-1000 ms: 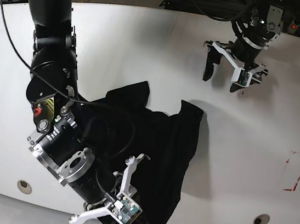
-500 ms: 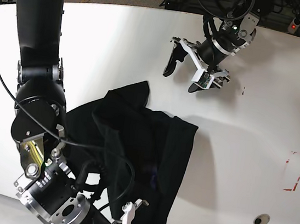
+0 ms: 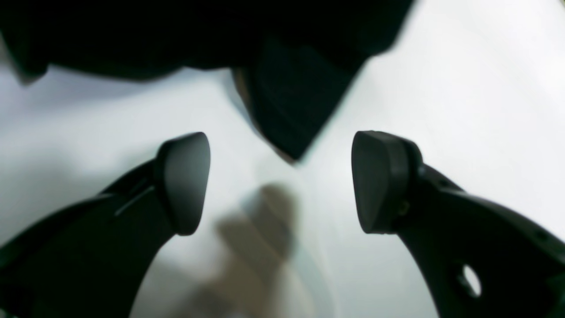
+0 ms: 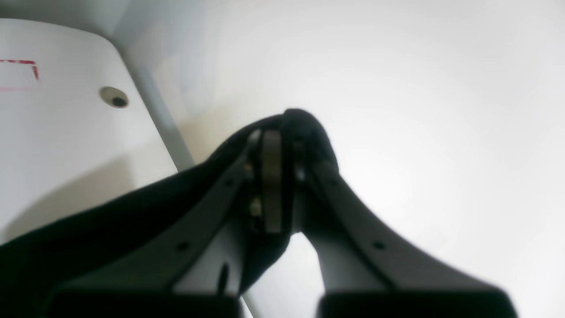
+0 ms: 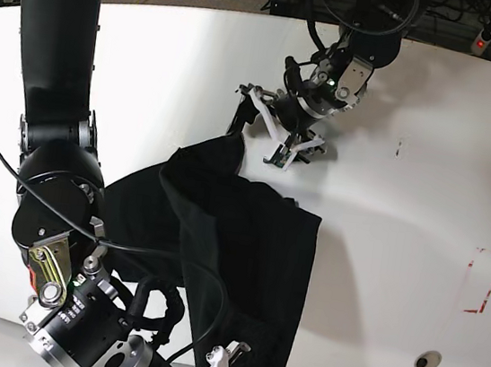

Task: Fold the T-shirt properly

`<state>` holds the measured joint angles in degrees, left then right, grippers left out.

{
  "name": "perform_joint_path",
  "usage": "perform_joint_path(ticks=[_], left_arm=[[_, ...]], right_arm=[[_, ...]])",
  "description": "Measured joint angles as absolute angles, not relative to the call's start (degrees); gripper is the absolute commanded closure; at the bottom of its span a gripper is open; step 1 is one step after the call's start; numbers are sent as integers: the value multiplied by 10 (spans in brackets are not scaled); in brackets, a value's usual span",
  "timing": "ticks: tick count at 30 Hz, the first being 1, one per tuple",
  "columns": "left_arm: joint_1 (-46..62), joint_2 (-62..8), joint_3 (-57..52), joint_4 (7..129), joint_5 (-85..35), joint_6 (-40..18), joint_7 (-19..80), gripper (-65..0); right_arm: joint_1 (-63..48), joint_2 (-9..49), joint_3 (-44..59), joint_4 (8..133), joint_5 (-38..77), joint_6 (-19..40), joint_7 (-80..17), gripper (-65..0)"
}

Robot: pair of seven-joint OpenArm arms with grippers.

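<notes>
On the white table [image 5: 435, 118] the T-shirt [image 5: 245, 256] lay as a dark crumpled mass, spread from near the middle of the top toward the front edge, where part of it hung over the rim. None of its print could be made out (only black folds showed in every view). One pointed corner of the cloth reached toward the far side of the table, and the left gripper [image 5: 261, 131] hovered just above that corner, its jaws spread wide with nothing between them. From the left wrist camera the two dark fingertips [image 3: 185, 181] stood well apart over bare table, with the tip of the black cloth [image 3: 287, 110] just beyond the gap and not touching either pad; a soft shadow lay on the surface below.

The right gripper [image 4: 273, 176] was past the front edge of the table, clamped tight on a fold of the shirt, with black fabric wrapped over and around its closed tips. In its wrist view the table's rounded corner, a small round hole [image 4: 114, 97] and a bit of red marking [image 4: 20, 66] sat off to the left. In the base view the right arm [image 5: 48, 167] filled the near left side.
</notes>
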<state>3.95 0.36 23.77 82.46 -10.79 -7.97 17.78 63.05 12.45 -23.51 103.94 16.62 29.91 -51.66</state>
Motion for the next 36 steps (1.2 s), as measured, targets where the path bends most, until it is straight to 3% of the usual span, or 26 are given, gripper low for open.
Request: perform_joint_path(ticks=[14,17,21,22,31,36], left_arm=[[-58,36,323,688,-108,-80,151,-438],[-57,36,327,687,-108,-80,149,-301],[-57,36,316,676,-116,-82,145,-17],[-57,36,311,670,-117,-82,142,0],[-45,40,216,682,-124,-93,159,0],[-19,-16,171,766,-116,-88,215,0]], right_arm=[[629,127,-233,1039,167,299,-517,0],[629,130,-233,1035,168,299,-515,0],[629,141,-232,1014,167,299,-515,0],[628,142,-226,1007,167,300,-517,0],[628,152,-153,982,167,298,-515,0],[629,159,-127,959,163,299,-527,0]])
